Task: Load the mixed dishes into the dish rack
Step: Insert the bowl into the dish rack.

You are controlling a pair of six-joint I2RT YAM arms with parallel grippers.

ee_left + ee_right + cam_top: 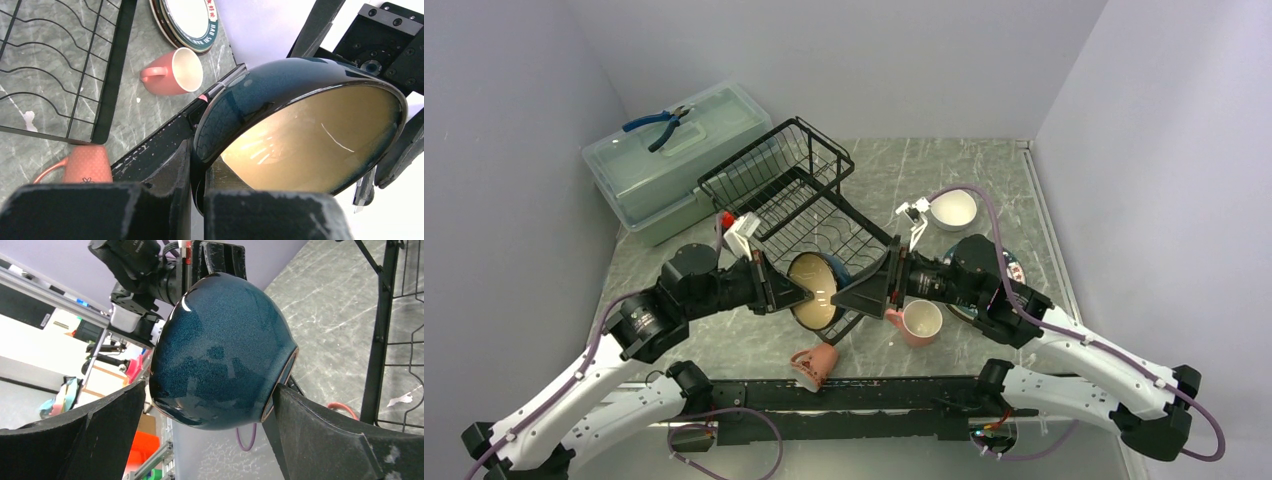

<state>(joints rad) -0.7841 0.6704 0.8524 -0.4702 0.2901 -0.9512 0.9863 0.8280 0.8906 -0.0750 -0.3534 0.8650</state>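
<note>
Teal-glazed outside, cream inside: that's the small ceramic bowl (816, 290) I've got hanging in the air, just off the near corner of the black wire dish rack (784, 185). My left claw (197, 200) is clamped on its rim, so the bowl is tipped on edge with its mouth facing sideways, not up.

My right claw (210, 390) is spread wide, one jaw on either side of the bowl's belly. As far as I can tell it isn't touching yet. So the bowl sits dead ahead of the right claw, between its jaws, and the rack lies just beyond both claws, away from my bases. Looks to me like a handover, or the right claw steadying things before the bowl goes in. Either way, the left arm is the one carrying it.

Containers: I can't spot a single dish in the rack, and the wires in my left wrist view are bare. The translucent pale green lidded box (674, 160) at the back left is shut, with blue-handled pliers (661, 125) on the lid.

Waiting on the grey marbled table (964, 165) are a white bowl (952, 208), a pink mug (919, 322) by my right arm and a second pink mug (814, 364) near my bases. There's also a stack of plates (187, 22) partly under my right arm.
</note>
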